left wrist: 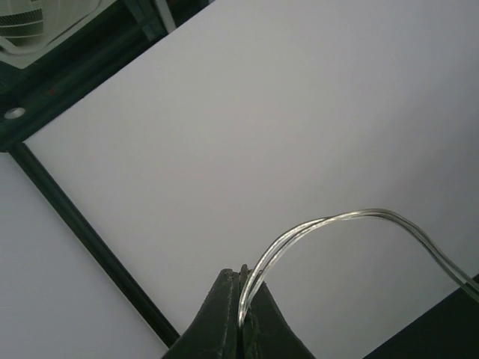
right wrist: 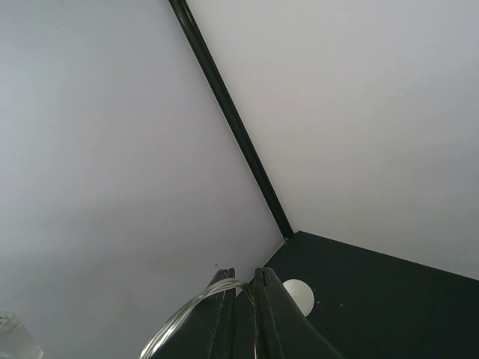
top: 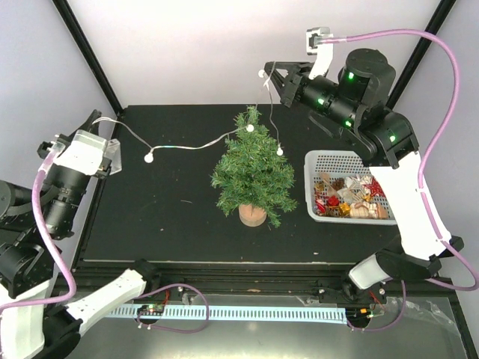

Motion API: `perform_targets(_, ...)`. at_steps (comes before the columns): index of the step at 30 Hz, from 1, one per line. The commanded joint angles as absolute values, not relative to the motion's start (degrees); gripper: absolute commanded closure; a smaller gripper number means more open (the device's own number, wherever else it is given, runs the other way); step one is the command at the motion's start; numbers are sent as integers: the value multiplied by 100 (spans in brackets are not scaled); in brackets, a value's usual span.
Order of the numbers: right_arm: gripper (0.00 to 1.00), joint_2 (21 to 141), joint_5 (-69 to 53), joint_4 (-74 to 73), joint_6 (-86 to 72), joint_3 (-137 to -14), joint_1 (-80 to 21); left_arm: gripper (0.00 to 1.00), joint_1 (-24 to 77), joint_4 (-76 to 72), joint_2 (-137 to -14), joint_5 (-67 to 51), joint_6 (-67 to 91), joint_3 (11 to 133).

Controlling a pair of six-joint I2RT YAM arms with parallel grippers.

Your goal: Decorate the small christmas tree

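Top external view showed the small christmas tree (top: 253, 170) upright mid-table (top: 165, 224), with a basket (top: 323, 158) of ornaments just to its right. Farther back, the left gripper (left wrist: 241, 288) was clamped on a light string (top: 187, 146) passing the treetop. Farthest, the raised right gripper (right wrist: 242, 278) pinched its other end.

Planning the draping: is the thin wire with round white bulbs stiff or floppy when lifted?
Probably floppy: the thin wire with round white bulbs sags between the left gripper and the small green bristly tree. Likely light: the tree stands upright under it.
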State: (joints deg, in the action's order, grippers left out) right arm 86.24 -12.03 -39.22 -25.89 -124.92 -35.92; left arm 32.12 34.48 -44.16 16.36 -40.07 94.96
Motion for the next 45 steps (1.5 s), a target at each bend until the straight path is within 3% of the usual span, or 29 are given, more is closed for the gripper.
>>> perform_targets(1,88,8751,-1273,-3991,-2640,-12954,-3709,98,3151,3201,-4269,1963,-4176,9487)
perform_targets(25,89,9503,-1377,-4077,-2773,-13376,-4031,98,3074,3263,-3669,2151,-4355,9044)
perform_targets(45,89,8379,-794,-3983,-2428,-11892,-4728,98,3063,3836,-3302,1951,-4225,8901)
